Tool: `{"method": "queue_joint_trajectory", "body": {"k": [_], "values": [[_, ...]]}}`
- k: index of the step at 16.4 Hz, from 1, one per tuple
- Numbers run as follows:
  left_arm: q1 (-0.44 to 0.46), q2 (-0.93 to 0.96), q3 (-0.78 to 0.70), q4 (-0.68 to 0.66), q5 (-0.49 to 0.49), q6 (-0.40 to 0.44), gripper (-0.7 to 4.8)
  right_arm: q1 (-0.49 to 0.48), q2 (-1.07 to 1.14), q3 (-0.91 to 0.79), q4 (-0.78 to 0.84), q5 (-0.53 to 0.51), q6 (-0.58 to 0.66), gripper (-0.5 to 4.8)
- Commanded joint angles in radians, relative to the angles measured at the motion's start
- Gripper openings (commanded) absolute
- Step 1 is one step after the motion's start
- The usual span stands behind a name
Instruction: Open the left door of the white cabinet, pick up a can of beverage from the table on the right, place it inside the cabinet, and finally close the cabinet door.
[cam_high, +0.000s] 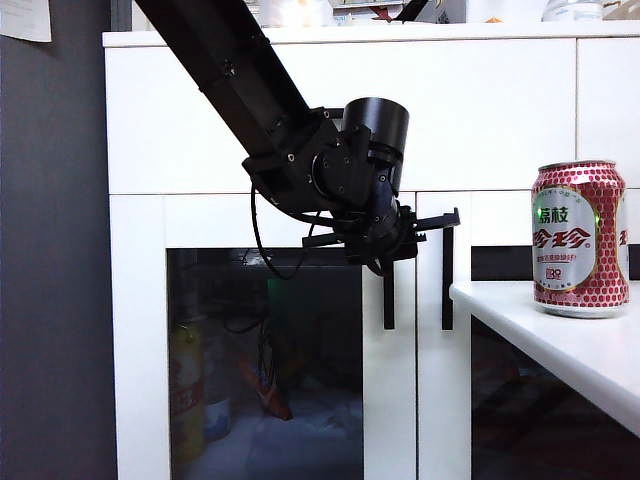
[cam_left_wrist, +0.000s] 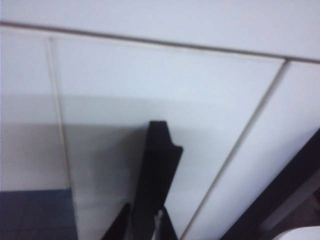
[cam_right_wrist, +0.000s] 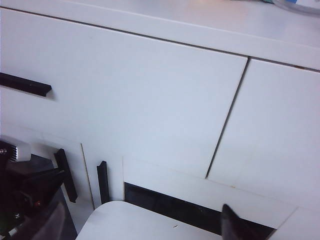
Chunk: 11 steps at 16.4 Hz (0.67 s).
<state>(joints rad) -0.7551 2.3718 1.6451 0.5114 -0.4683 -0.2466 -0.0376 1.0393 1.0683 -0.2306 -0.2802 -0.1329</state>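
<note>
Exterior view alone shows the red honeycomb can of beverage (cam_high: 580, 238) on the bench (cam_high: 560, 335); left tool (cam_high: 400, 240) pinched narrow at the left door (cam_high: 265, 350) handle (cam_high: 388, 295); right tool (cam_right_wrist: 235, 225) wide, empty.

So the white cabinet (cam_high: 340, 110) fills the back, drawer fronts up top and the glass doors below. The left door (cam_high: 270, 360) sits left of the right door (cam_high: 445, 340), their vertical handles side by side. The left gripper (cam_high: 400, 235) is up against the top of the left door's handle (cam_high: 389, 300). The table (cam_high: 570, 345) juts in from the right, in front of the cabinet, with the can of beverage (cam_high: 580, 238) standing on it near the edge. The right gripper (cam_right_wrist: 235, 225) is above the table, facing the cabinet.
</note>
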Motion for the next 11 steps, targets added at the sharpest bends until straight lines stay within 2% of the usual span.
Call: {"method": "queue_joint_trajectory", "body": {"k": [1, 5, 7, 11], "values": [[0.000, -0.006, 0.005, 0.013, 0.079, -0.015, -0.01, -0.001, -0.003, 0.003, 0.012, 0.002, -0.003, 4.00], [0.000, -0.006, 0.010, 0.014, 0.088, -0.015, 0.03, 0.000, -0.004, 0.004, 0.026, 0.035, -0.003, 4.00], [0.000, -0.006, 0.011, 0.014, 0.088, -0.015, 1.05, 0.000, -0.003, 0.004, 0.029, 0.036, -0.002, 4.00], [0.004, -0.005, 0.011, 0.014, 0.088, -0.015, 1.11, 0.000, -0.003, 0.004, 0.049, 0.039, -0.001, 4.00]]}}
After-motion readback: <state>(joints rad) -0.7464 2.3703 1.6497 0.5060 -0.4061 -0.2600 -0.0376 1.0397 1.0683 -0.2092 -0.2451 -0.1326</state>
